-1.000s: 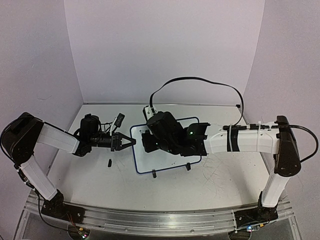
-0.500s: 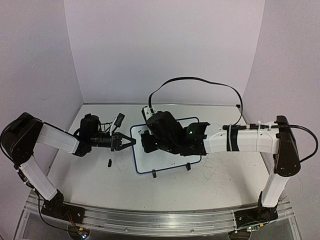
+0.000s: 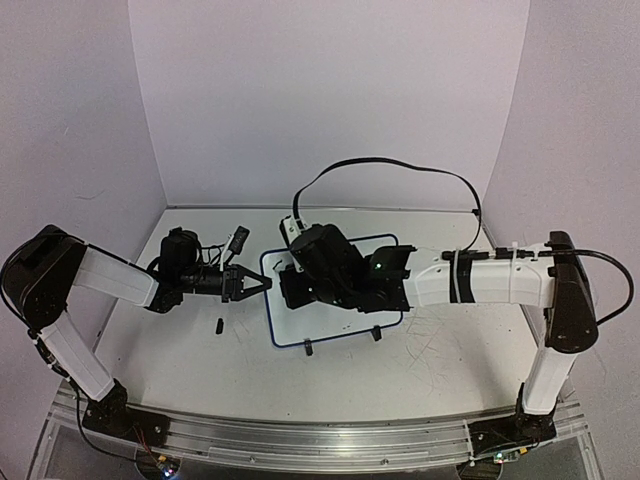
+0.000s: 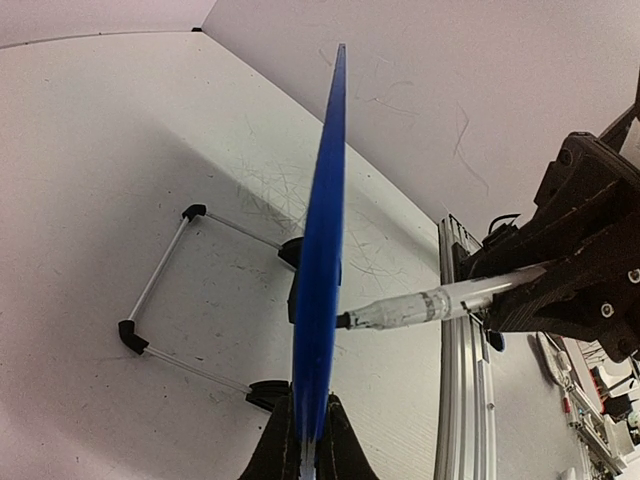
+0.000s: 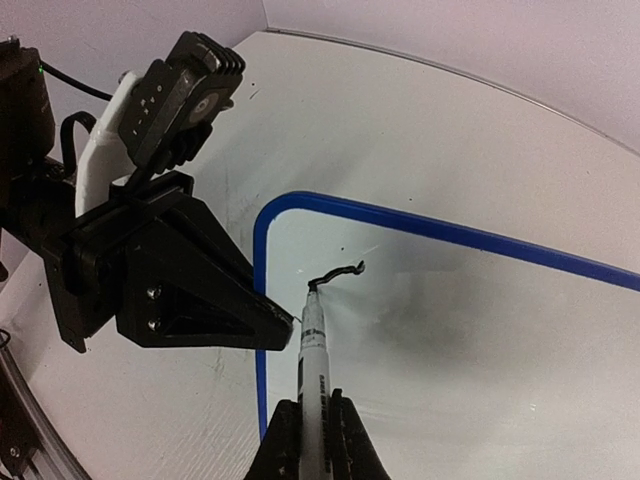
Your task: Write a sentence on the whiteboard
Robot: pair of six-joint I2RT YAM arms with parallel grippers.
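Observation:
The whiteboard stands tilted on its wire stand near the table's middle, its blue rim edge-on in the left wrist view. My left gripper is shut on the rim's left edge, fingertips pinching it. My right gripper is shut on a white marker, whose black tip touches the board face. Of the sentence, only one short curved black stroke shows at the tip. The marker meets the board from the right.
A small black cap lies on the table left of the board. The wire stand with black feet juts out behind the board. Faint grey scribbles mark the tabletop. An aluminium rail runs along the near edge.
My right gripper with the marker has shifted slightly left across the board. The left arm and the board have not moved.

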